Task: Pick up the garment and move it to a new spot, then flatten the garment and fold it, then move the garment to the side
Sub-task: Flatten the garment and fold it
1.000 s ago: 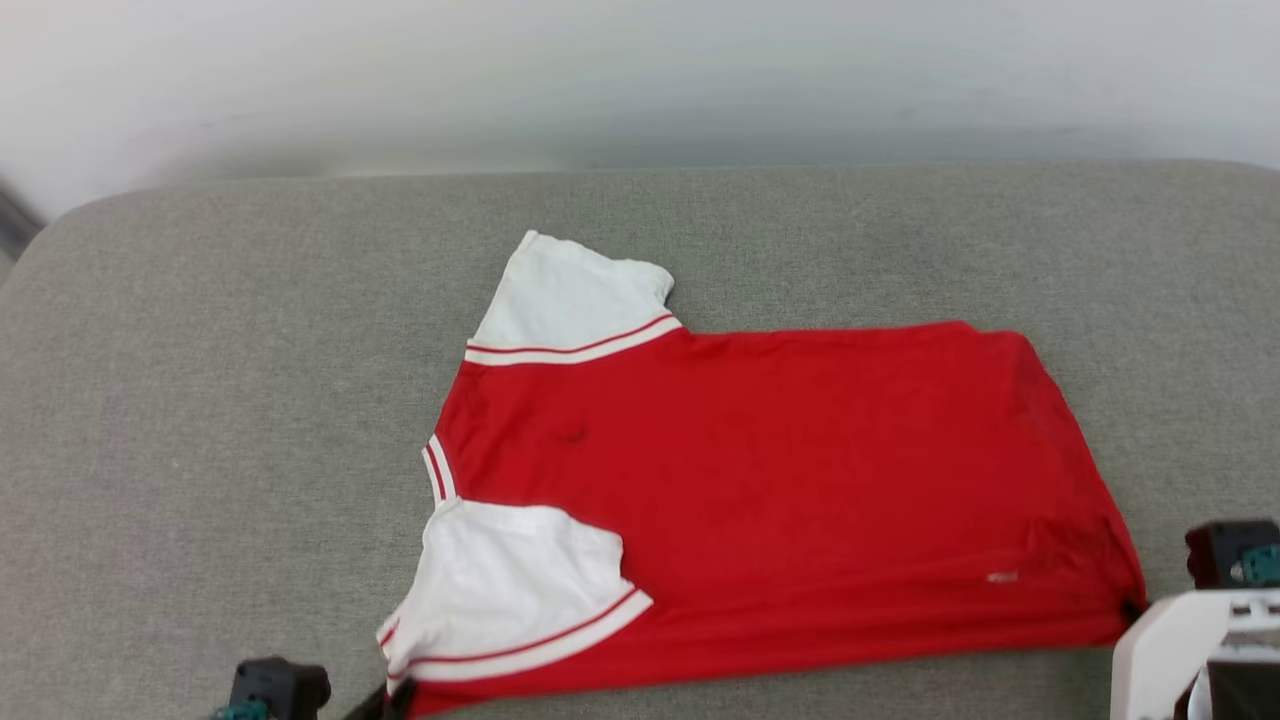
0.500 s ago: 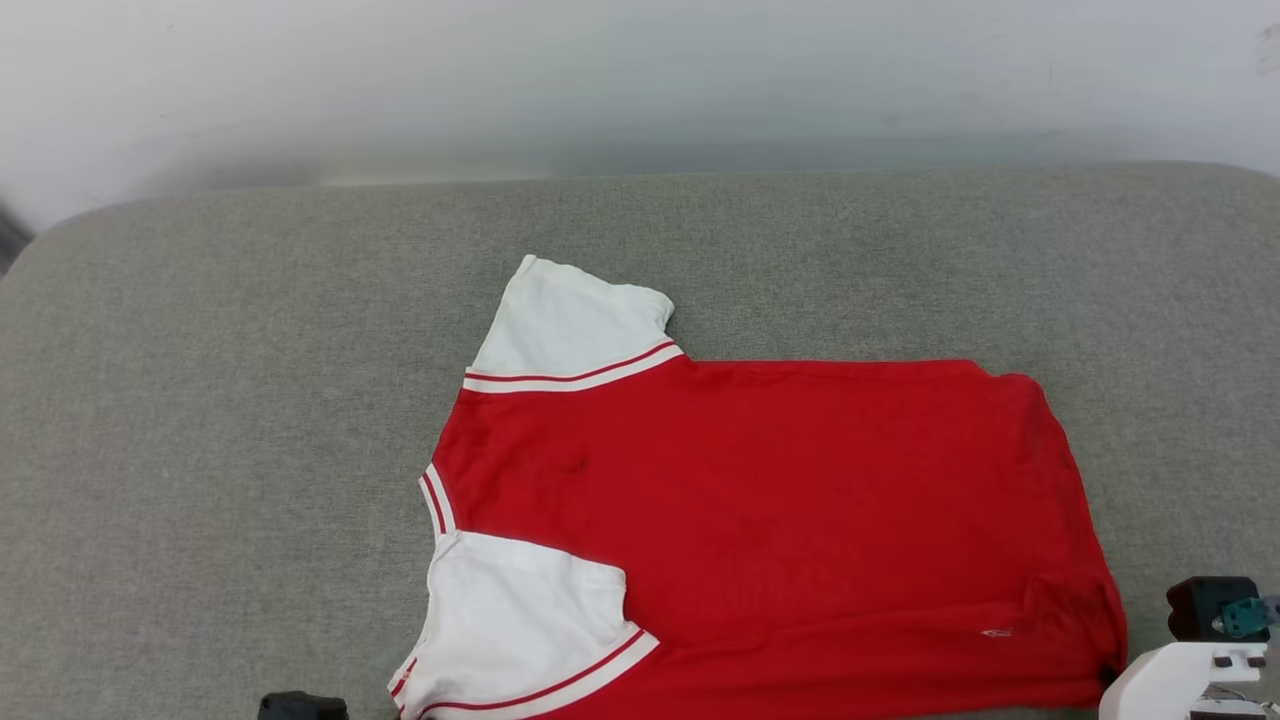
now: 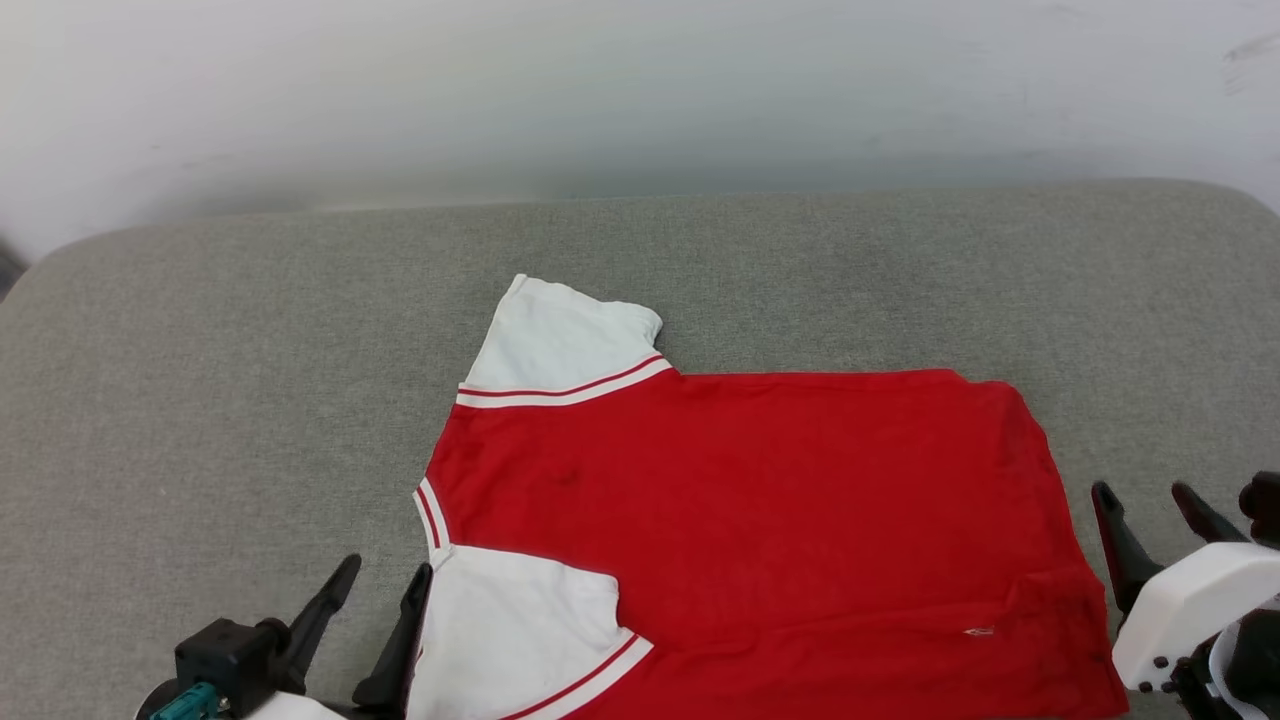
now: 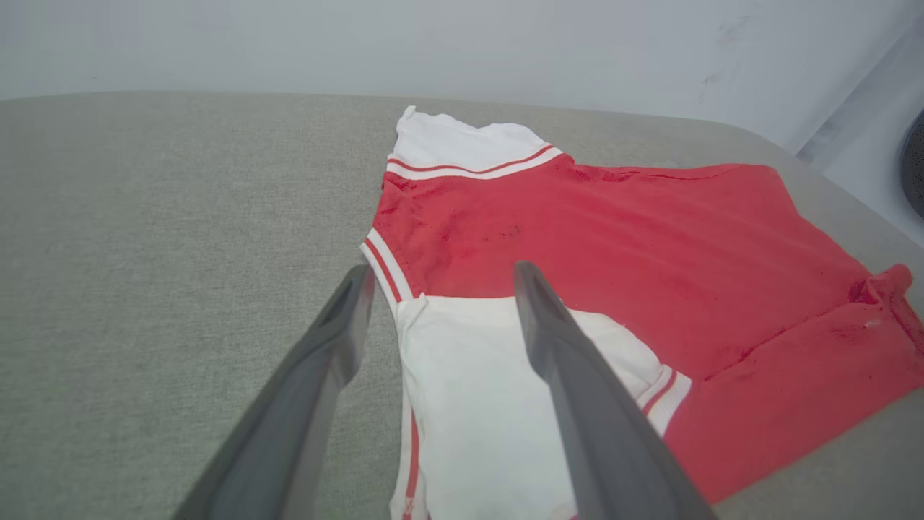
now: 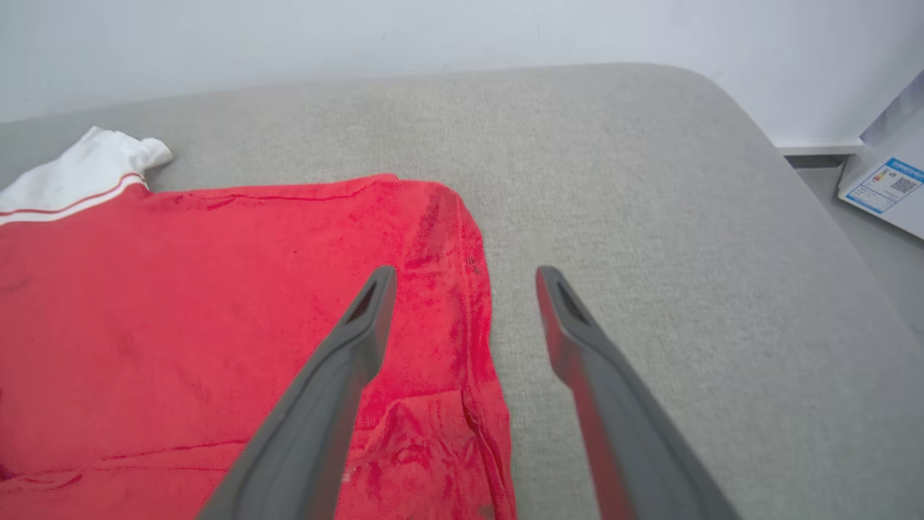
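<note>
Red garment (image 3: 780,500) w/ white sleeves lies flat on grey cushion (image 3: 200,380), collar toward robot's left. Left tool (image 3: 385,572) spread wide at near sleeve's edge, right tool (image 3: 1140,492) spread wide beside hem. Both empty.

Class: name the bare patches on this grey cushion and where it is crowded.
Widest: the grey cushion left of the garment, to its rounded edge. A bare strip between the garment and the wall. A narrower patch on the garment's right. Crowded: the near corners, where the left hand and right hand flank the garment.
</note>
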Tool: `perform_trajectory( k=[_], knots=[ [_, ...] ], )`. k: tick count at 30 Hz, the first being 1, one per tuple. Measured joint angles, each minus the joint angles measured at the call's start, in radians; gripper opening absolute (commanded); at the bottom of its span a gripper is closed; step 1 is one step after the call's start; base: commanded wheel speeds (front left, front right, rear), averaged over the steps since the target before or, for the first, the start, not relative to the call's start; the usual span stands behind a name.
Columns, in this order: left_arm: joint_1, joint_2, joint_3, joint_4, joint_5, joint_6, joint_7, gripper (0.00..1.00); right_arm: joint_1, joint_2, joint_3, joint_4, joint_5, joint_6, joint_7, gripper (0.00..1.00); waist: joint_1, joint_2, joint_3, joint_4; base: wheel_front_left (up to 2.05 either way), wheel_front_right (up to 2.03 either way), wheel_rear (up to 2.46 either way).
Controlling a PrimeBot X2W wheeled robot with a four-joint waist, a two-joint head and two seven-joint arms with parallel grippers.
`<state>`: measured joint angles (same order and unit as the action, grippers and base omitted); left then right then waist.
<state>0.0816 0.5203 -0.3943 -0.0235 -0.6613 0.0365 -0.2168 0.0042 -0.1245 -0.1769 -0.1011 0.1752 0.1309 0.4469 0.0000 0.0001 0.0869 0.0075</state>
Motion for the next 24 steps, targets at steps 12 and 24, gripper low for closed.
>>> perform_trajectory(
  k=[12,24],
  knots=[
    [-0.026,-0.151,0.193,-0.116,0.145,-0.029,-0.046,1.00,-0.018,-0.010,0.116,-0.062,0.084,0.000,-0.354,1.00,0.0000,0.0000,0.014,-0.031,0.00,0.00,0.00],
    [-0.210,-0.109,0.218,-0.067,0.178,-0.125,0.021,1.00,-0.046,0.025,0.132,-0.083,0.068,0.000,-0.450,1.00,0.0000,0.0000,0.102,-0.089,0.00,0.00,0.00]
  ],
)
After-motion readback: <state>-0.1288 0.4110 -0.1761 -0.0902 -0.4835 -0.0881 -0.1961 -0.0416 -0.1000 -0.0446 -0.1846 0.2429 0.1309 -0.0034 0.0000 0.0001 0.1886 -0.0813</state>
